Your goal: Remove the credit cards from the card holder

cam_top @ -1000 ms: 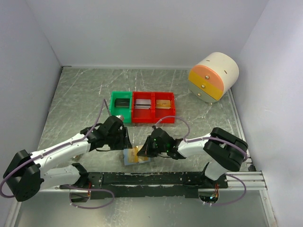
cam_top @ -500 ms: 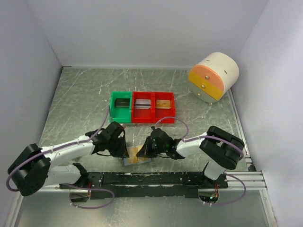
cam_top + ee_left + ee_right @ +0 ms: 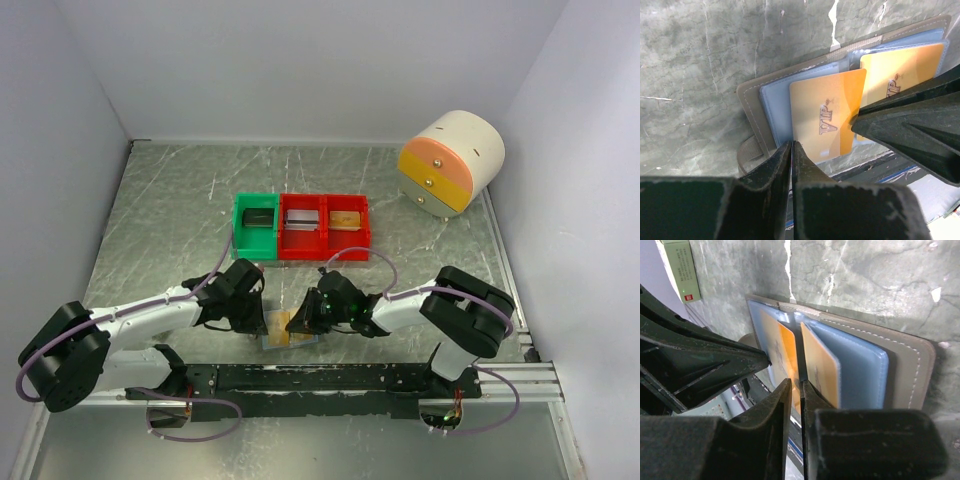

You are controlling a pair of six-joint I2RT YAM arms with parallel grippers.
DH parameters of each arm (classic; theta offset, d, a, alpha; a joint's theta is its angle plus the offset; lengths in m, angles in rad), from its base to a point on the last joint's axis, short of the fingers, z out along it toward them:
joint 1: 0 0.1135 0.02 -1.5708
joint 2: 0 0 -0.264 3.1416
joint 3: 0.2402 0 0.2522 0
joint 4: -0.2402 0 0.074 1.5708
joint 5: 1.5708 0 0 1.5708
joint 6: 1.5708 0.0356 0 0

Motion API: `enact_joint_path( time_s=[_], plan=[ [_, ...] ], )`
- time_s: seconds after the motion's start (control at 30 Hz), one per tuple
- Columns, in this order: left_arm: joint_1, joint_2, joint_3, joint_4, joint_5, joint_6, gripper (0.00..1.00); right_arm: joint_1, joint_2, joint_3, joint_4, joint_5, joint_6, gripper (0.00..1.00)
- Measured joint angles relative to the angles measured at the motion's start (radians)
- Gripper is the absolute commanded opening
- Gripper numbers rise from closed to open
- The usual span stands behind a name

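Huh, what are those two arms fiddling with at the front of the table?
They are emptying an open holder that lies flat on the table. The right gripper is slightly open at one orange card's edge near the spine, and that card looks partly out of its pocket. The left gripper is closed at the holder's edge, perhaps steadying it. A second card sits in the other pocket.

Left hand (image 3: 791,146), right hand (image 3: 796,385) crowd card holder (image 3: 752,100); bins (image 3: 300,253) well behind.
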Motion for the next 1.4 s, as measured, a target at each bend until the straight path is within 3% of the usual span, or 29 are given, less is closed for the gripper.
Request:
enact_joint_path(
  time_s=[0.73, 1.13, 1.27, 1.4],
  plan=[
    [0.000, -0.007, -0.005, 0.002, -0.003, -0.001, 0.14, 0.001, 0.042, -0.003, 0.098, -0.026, 0.026, 0.22],
    [0.000, -0.007, -0.005, 0.002, -0.003, -0.001, 0.13, 0.001, 0.103, -0.079, 0.299, -0.031, 0.122, 0.00],
    [0.000, -0.007, -0.005, 0.001, -0.003, -0.001, 0.13, 0.001, 0.100, -0.106, 0.351, -0.031, 0.144, 0.00],
    [0.000, -0.007, -0.005, 0.002, -0.003, -0.002, 0.13, 0.001, 0.038, -0.111, 0.296, -0.013, 0.131, 0.00]
  ],
)
